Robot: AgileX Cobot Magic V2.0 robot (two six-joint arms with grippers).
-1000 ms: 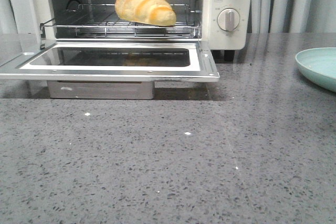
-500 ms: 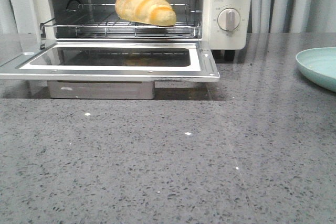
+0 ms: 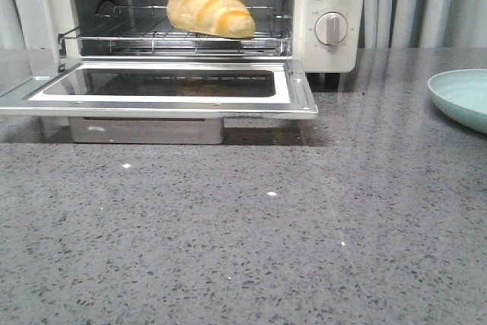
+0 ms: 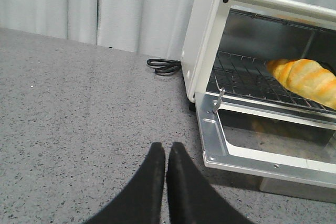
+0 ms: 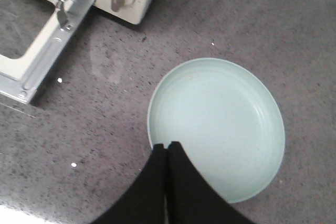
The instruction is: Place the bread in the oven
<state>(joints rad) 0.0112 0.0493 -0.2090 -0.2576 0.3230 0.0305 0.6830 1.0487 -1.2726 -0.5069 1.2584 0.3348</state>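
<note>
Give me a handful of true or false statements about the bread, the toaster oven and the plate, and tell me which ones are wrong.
1. The bread lies on the wire rack inside the toaster oven. True.
2. The oven door is shut. False: it is folded down flat, open.
3. The pale green plate holds a second roll. False: the plate is empty.
4. The left gripper is shut with nothing between its fingers. True.
5. The right gripper is clamped on the bread. False: it is shut and empty, over the plate's rim.
6. A black cord lies on the counter beside the oven. True.
</note>
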